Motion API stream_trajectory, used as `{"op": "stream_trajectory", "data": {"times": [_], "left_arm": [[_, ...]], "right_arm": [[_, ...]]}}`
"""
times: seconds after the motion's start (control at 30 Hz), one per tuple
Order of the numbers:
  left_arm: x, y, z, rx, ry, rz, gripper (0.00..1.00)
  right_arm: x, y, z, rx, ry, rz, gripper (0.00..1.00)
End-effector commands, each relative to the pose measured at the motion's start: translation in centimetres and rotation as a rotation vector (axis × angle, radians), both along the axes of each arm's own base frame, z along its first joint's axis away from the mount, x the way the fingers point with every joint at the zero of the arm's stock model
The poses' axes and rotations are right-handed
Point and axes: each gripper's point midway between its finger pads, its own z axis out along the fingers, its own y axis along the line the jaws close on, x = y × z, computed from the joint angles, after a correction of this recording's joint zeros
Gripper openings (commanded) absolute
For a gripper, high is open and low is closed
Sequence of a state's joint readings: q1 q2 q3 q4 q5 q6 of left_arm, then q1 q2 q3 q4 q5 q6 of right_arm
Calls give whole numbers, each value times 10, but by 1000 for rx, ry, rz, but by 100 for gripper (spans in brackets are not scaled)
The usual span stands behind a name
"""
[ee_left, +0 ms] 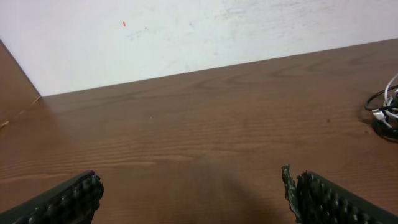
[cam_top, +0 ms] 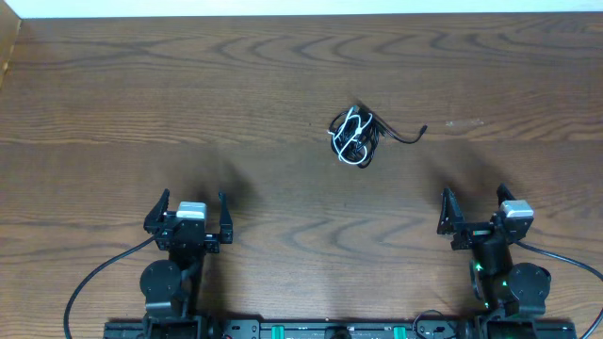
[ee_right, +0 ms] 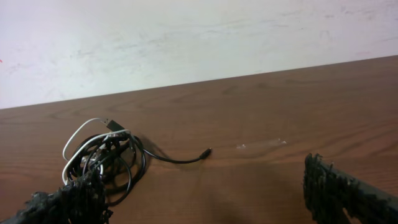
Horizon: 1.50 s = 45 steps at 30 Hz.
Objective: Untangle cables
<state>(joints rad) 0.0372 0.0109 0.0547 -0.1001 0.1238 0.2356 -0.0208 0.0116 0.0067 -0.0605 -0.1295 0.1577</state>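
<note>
The cables (cam_top: 353,137) lie in one small knotted clump of black cords and one white cord, right of the table's middle. One black end with a small plug (cam_top: 422,130) trails out to the right. In the right wrist view the clump (ee_right: 102,158) lies at the left, its plug end (ee_right: 206,152) pointing right. In the left wrist view only its edge (ee_left: 387,112) shows at the far right. My left gripper (cam_top: 189,215) is open and empty near the front left. My right gripper (cam_top: 475,209) is open and empty near the front right. Both are well short of the clump.
The wooden table (cam_top: 188,94) runs back to a white wall (ee_right: 186,37). A small clear scrap of tape (ee_right: 261,144) lies right of the plug end. Thicker black wires (cam_top: 89,282) run from the arms' wrists outward to either side.
</note>
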Motion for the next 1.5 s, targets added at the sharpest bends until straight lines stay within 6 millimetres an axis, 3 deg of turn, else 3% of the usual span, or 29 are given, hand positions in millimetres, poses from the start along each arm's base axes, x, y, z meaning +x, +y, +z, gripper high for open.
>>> {"op": "stream_trajectory", "data": {"times": [0.0,0.37,0.83,1.03,1.23,1.47], "left_arm": [[0,1,-14,-7,32,11,100],[0,1,-14,-7,32,11,100],[1,-5,-8,-35,10,-25,100],[-2,-24,6,-50,-4,-133,99],[0,-29,17,-93,34,-159,99],[2,-57,41,-185,110,-314,99]], "right_arm": [[0,0,-1,12,3,-6,99],[0,-2,1,12,-4,-18,99],[-5,26,10,-22,-42,151,99],[-11,38,33,-40,-96,224,99],[-20,45,56,-64,-122,270,99],[-29,54,79,-68,-83,325,99]]}}
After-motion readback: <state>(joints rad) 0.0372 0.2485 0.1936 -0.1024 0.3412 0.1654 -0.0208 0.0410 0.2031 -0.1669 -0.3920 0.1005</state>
